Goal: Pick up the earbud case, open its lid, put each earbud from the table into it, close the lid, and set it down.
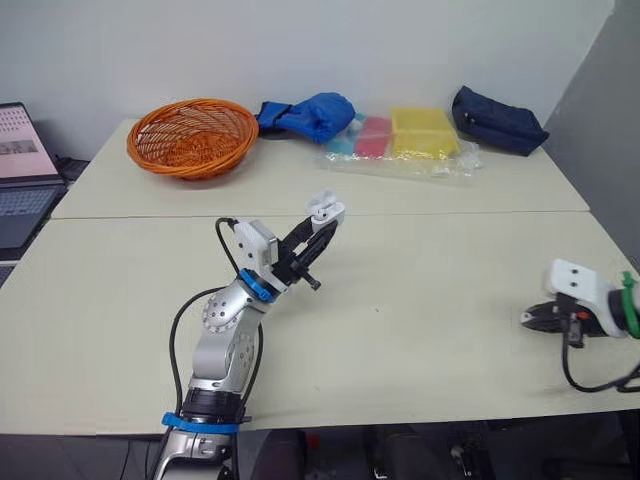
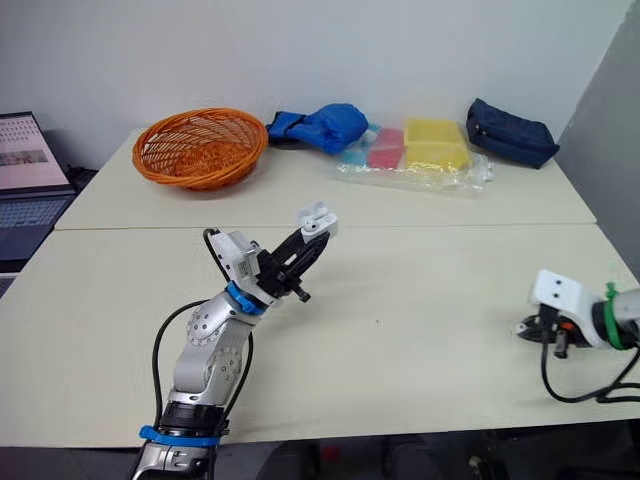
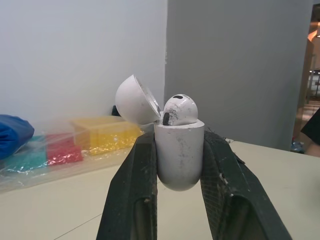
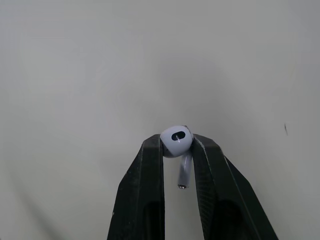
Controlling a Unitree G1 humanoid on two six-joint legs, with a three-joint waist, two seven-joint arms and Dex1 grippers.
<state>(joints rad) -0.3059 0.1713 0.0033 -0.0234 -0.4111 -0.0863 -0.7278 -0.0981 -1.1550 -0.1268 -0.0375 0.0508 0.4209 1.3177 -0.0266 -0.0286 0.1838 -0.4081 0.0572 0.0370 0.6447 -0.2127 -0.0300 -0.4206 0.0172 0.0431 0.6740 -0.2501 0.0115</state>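
The left gripper (image 3: 178,136) is drawn in narrow on the small white glossy plastic earbud case (image 3: 179,165). One black finger presses each side of its body, and it is held clear above the pale cream table (image 1: 430,300), toward 12 o'clock from the near tabletop's middle. The case's domed lid (image 3: 134,100) stands swung open, and one white earbud (image 3: 180,109) sits in its mouth. At 3 o'clock, near the table's edge, the right gripper (image 4: 176,146) pinches the second white earbud (image 4: 176,139) by its head, the stem lying between the fingers.
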